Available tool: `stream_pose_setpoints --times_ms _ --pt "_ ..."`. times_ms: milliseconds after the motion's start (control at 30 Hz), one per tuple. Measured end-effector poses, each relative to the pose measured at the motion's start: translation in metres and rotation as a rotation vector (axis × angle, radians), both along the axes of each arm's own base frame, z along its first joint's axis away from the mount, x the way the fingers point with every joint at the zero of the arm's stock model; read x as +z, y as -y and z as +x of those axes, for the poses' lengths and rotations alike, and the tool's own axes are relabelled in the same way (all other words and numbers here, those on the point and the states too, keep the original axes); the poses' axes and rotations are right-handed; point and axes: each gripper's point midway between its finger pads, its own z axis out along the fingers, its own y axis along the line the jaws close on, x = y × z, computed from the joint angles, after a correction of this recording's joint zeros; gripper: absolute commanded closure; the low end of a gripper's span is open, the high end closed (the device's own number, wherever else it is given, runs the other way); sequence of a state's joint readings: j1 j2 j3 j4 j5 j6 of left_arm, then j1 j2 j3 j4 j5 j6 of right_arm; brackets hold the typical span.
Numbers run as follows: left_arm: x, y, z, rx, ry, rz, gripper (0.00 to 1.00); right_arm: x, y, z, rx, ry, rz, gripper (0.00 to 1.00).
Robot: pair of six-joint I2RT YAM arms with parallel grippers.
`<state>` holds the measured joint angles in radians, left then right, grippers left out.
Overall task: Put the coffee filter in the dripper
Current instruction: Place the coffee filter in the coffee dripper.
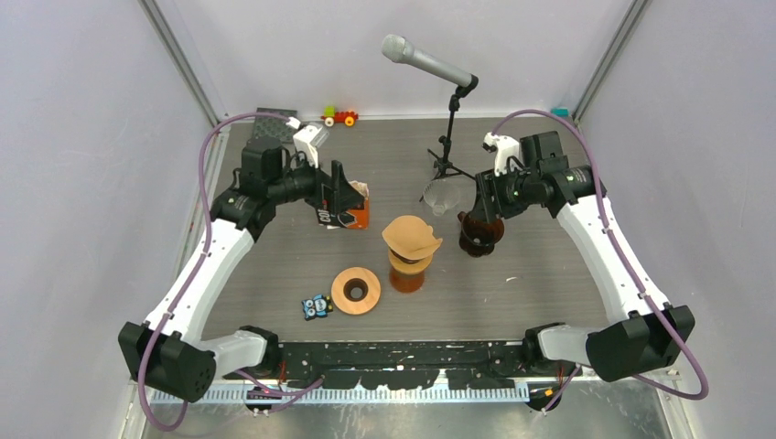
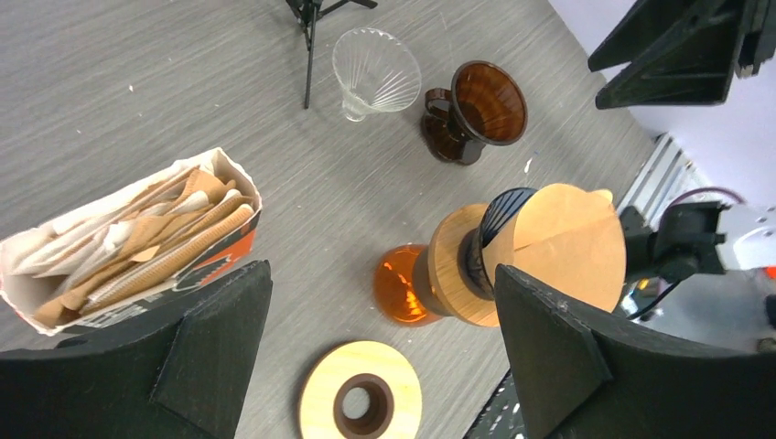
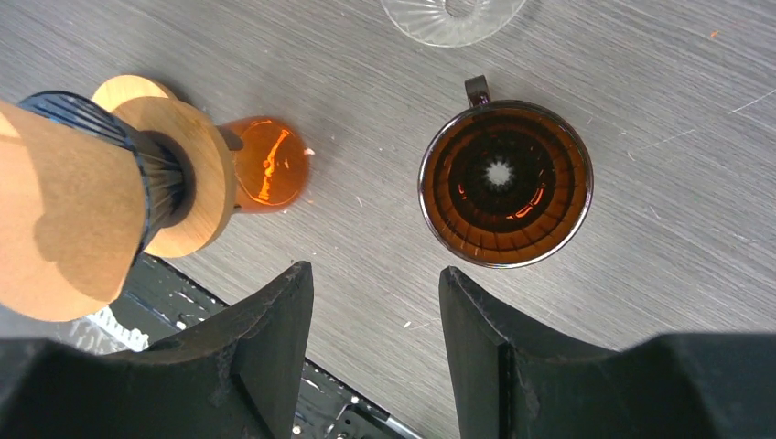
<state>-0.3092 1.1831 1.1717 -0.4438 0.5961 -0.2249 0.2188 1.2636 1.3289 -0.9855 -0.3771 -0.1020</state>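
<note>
**Top view.** The coffee filter [image 1: 411,235] sits mid-table [image 1: 549,274] on top of the amber carafe [image 1: 406,277]. Its mouth faces up toward the camera and its long axis is upright, with the tip down and hidden. The left gripper [image 1: 339,194] hangs over the filter box [image 1: 359,216] at left rear. The right gripper [image 1: 482,203] hangs over the brown dripper [image 1: 479,240] on the right. A clear glass dripper [image 1: 443,196] stands just beside the brown one. A loose wooden ring [image 1: 339,294] lies flat near the carafe, front left.

**Left wrist view.** The filter is lodged in the black dripper [image 2: 499,212], which rests on a wooden collar [image 2: 448,265] on the carafe. The paper stands well proud of the rim; I cannot tell whether it is fully opened out. The filter box is open and packed with brown and white filters, too many to count. The left jaws are spread wide with nothing between them.

**Right wrist view.** The right jaws stand apart and hold nothing. The brown dripper lies beyond the fingers [image 3: 485,347]. It is empty, and its handle points toward the clear dripper.

**Count.**
- Drippers: 3 (black, brown, clear)
- Carafe: 1
- Wooden rings: 2 — one serving as the collar, one loose
- Filter box: 1
- Filter in a dripper: 1
</note>
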Motion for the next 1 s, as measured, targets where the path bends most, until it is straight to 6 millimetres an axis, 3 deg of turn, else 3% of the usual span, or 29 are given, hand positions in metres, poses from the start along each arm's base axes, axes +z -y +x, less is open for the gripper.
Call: stream_pose_setpoints --times_ms 300,467,600,733,900,1000 --pt "-0.018 -0.004 -0.018 -0.095 0.058 0.064 0.09 -0.036 0.011 0.017 -0.037 -0.029 -0.085 0.43" --pt "-0.031 0.002 -0.034 -0.217 0.076 0.075 0.11 -0.045 0.002 0.009 0.015 -0.061 -0.044 0.43" --pt "-0.031 0.005 -0.040 -0.252 0.062 0.055 0.13 -0.034 -0.014 0.002 0.070 -0.068 0.042 0.41" --pt "-0.027 0.013 -0.040 -0.267 0.038 0.040 0.14 -0.007 -0.031 -0.006 0.127 -0.035 0.139 0.39" --pt "-0.022 0.038 -0.040 -0.300 0.023 0.060 0.15 0.036 -0.068 -0.026 0.263 0.056 0.194 0.38" --pt "-0.021 0.054 -0.041 -0.316 0.018 0.083 0.15 0.043 -0.090 -0.041 0.345 0.068 0.192 0.38"
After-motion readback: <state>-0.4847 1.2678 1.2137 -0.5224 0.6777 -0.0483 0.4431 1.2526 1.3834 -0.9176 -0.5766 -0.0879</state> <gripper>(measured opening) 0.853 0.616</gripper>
